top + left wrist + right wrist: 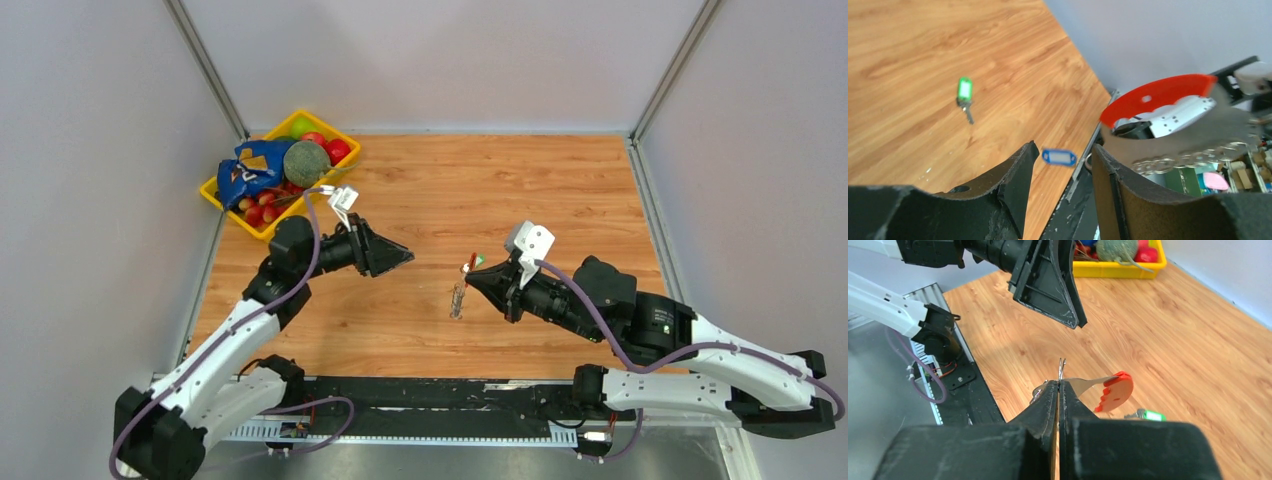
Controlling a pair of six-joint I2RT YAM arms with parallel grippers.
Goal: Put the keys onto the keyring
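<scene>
My right gripper [470, 277] [1058, 385] is shut on the keyring [1115, 390], whose thin wire ring sticks up from the fingertips. Its red curved piece [1158, 95] juts out sideways, and the silver chain [457, 300] hangs below. The green-capped key [964, 92] [1148, 415] lies flat on the wood beside it. The blue-capped key [1059, 156] shows blurred just past the gap of my left gripper [1064, 150] [405, 257], which is open, and neither finger touches the key. Whether that key hangs from the ring or is loose I cannot tell.
A yellow bin [262, 232] [1118, 269] with red and green balls, a large green ball and a blue bag stands at the table's far left corner. Grey walls enclose three sides. A black and metal rail [420, 395] runs along the near edge.
</scene>
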